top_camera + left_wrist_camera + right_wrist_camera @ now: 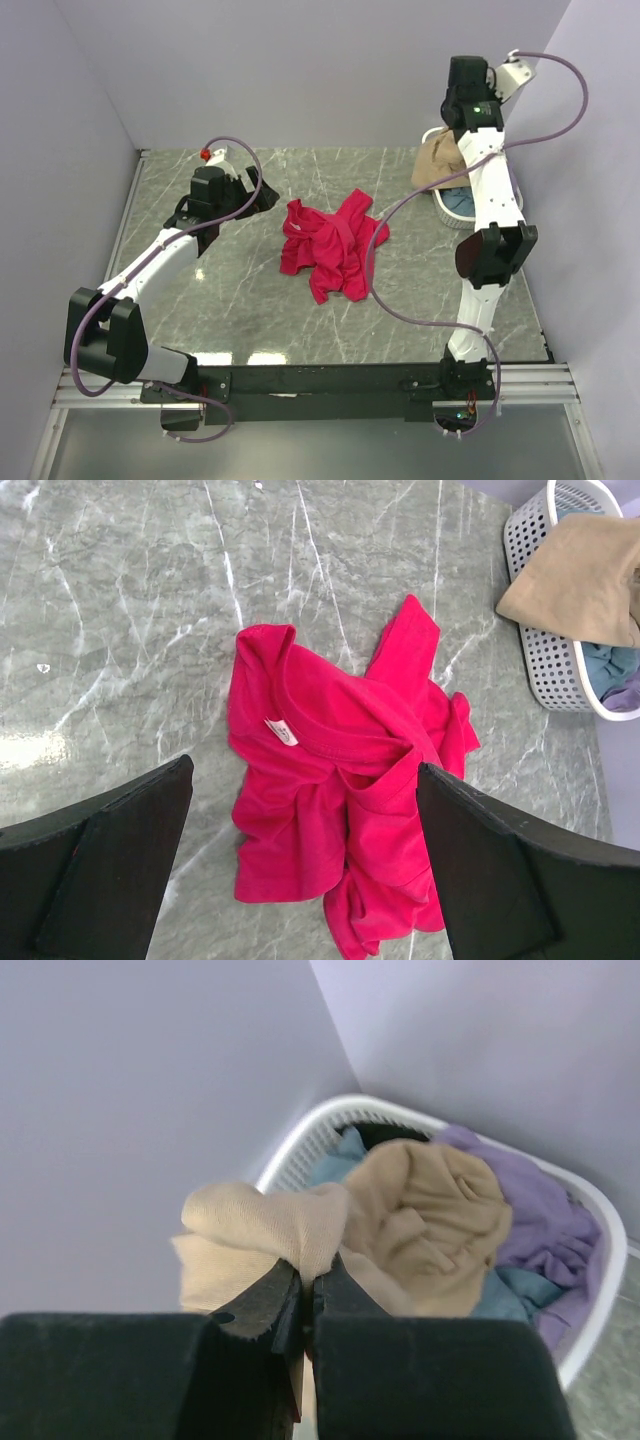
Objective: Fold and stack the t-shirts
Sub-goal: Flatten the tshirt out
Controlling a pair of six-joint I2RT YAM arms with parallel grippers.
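A crimson-red t-shirt (330, 245) lies crumpled on the marble table, its white neck label (281, 732) facing up. My left gripper (268, 195) hovers just left of it, jaws wide open and empty; in the left wrist view the red t-shirt (340, 780) shows between the fingers (120, 860). My right gripper (310, 1270) is shut on a fold of a tan t-shirt (420, 1210), lifted above the basket at the back right. The tan t-shirt (440, 160) hangs from the right gripper (452, 130) over the basket rim.
The white lattice basket (455, 215) stands against the right wall, holding purple cloth (540, 1210) and blue cloth (500, 1295). It also shows in the left wrist view as the basket (545, 660) beyond the red shirt. Walls close in the table at back and sides.
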